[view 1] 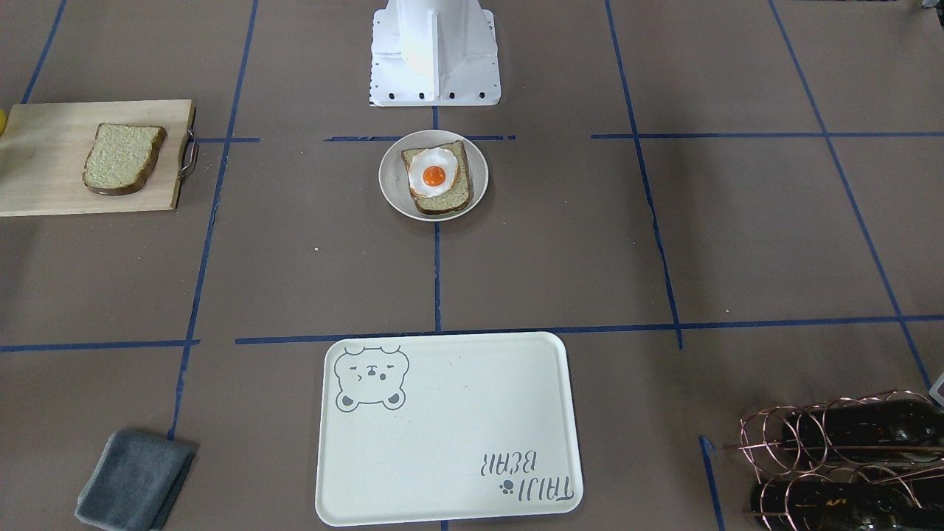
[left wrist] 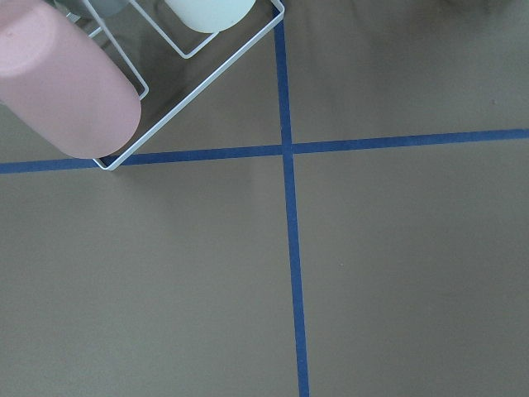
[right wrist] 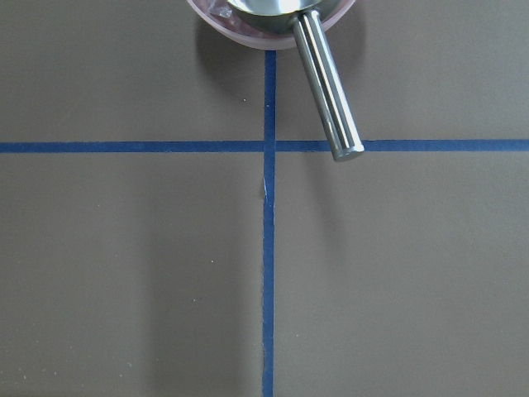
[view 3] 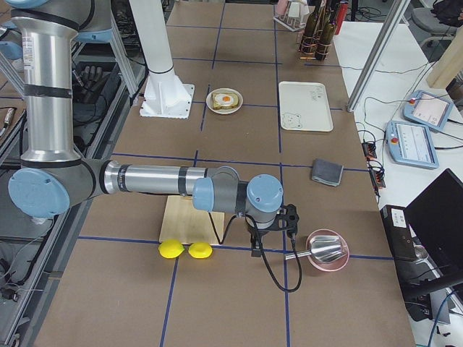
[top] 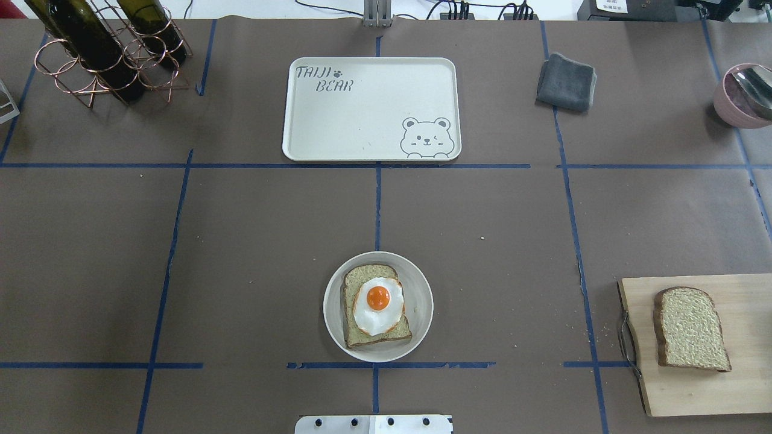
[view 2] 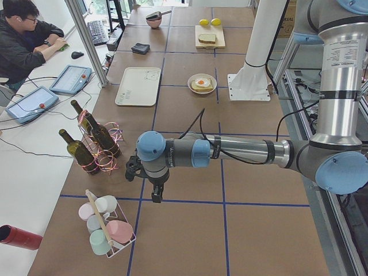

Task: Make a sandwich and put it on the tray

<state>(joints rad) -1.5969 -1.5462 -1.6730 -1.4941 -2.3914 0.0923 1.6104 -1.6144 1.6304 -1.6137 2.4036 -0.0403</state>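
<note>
A small round plate sits near the robot base. It holds one wholegrain bread slice with a fried egg lying open on top. The second bread slice lies on a wooden cutting board. The cream bear tray is bare at the far side. My left gripper and right gripper show only in the side views, high over the table's ends. They are both open.
A copper rack of wine bottles stands far left. A folded grey cloth lies right of the tray. A pink bowl with a metal scoop is far right. A wire rack of cups is under my left wrist. Two lemons lie by the board.
</note>
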